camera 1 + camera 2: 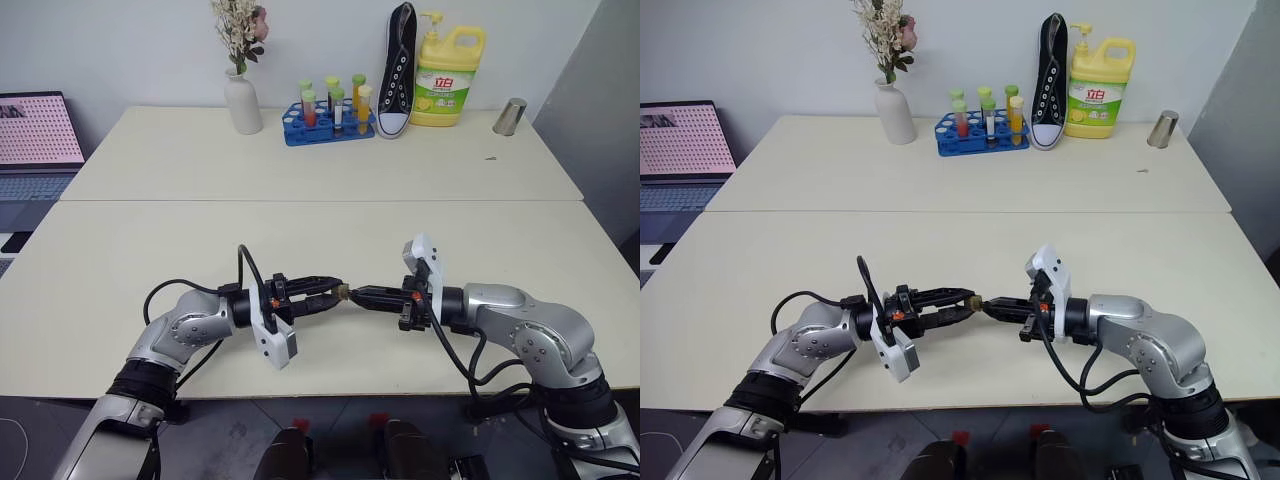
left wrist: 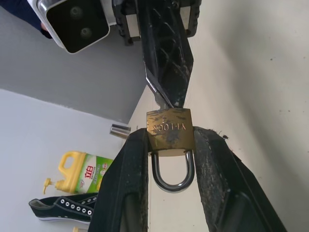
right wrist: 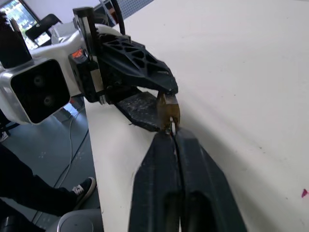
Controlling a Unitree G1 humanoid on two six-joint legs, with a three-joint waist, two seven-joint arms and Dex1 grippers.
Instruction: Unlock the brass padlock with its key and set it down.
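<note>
Shackle [image 2: 172, 170] of brass padlock [image 2: 170, 128] in left wrist view

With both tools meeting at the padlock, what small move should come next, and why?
Probably a roll of the right tool to turn the key. The left tool clamps the brass padlock by its body, its shackle is closed, and the right tool is shut on the key at the lock's end.

Golden-brass padlock [image 2: 169, 128] with silver shackle; black hand fingers [image 2: 217, 174]; cream worktop [image 1: 300, 160]; yellow detergent bottle [image 1: 448, 75], green label; blue rack [image 1: 325, 127]; black-and-white shoe [image 1: 398, 70].
</note>
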